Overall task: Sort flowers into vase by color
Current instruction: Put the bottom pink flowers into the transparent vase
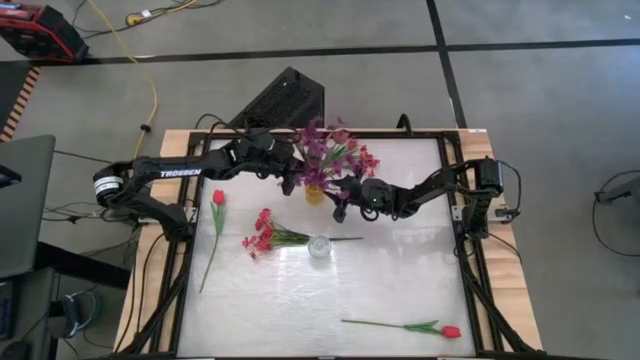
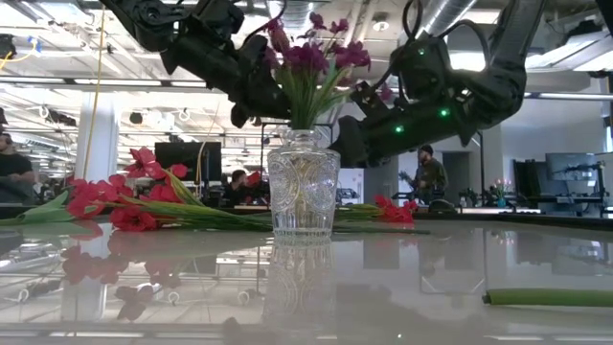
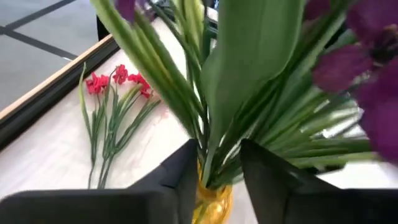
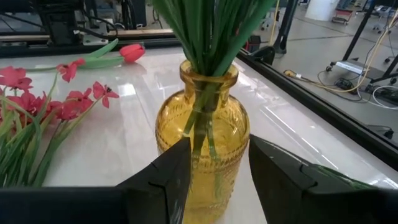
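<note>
Purple flowers point(image 1: 325, 150) stand with their green stems point(image 3: 186, 93) in a yellow glass vase point(image 1: 315, 193) at the table's far middle. My left gripper point(image 3: 217, 177) is open just above the vase's mouth, and the stems pass between its fingers; whether a finger touches them does not show. My right gripper point(image 4: 217, 180) is at the vase from the right. Red-pink sprays point(image 1: 265, 235) lie flat beside a clear glass vase point(image 1: 319, 247). One red tulip point(image 1: 217, 198) lies at the left and another point(image 1: 450, 331) near the front right. My right gripper has the yellow vase's lower body point(image 4: 214, 155) just ahead of its two open fingertips. The fingers come nearly level from the table's right side. The vase stands upright on the table.
The clear vase point(image 2: 303, 187) stands in front of the yellow one, toward the near edge. A dark frame point(image 1: 455, 200) runs round the tabletop. Bare tabletop lies at the near middle and far right. People stand in the room beyond the table.
</note>
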{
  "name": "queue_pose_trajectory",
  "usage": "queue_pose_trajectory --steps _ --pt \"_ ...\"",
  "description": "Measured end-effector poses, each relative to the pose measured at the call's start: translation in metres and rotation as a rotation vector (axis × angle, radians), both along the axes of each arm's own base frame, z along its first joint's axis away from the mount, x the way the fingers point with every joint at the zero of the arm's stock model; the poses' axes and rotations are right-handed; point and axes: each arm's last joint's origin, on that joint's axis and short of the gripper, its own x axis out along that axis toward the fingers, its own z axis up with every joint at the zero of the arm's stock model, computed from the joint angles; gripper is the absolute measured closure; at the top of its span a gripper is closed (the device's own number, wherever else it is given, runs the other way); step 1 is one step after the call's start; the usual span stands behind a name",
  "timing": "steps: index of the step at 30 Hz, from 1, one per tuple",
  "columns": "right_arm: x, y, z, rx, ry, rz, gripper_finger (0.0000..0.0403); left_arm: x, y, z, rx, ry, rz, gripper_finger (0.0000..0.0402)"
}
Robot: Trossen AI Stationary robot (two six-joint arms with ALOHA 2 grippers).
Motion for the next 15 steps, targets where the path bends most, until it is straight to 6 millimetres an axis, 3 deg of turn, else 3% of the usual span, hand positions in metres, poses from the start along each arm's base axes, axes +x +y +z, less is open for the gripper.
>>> queue_pose_trajectory --steps 6,15 --pt "0.000 0.000 -0.001 0.001 0.011 0.000 0.0216 -0.016 -0.007 0.011 0.071 0.063 -0.041 0.0250" --pt "0.000 0.000 -0.001 -0.001 0.014 0.000 0.0216 -0.051 -0.023 0.023 0.111 0.209 -0.078 0.0246"
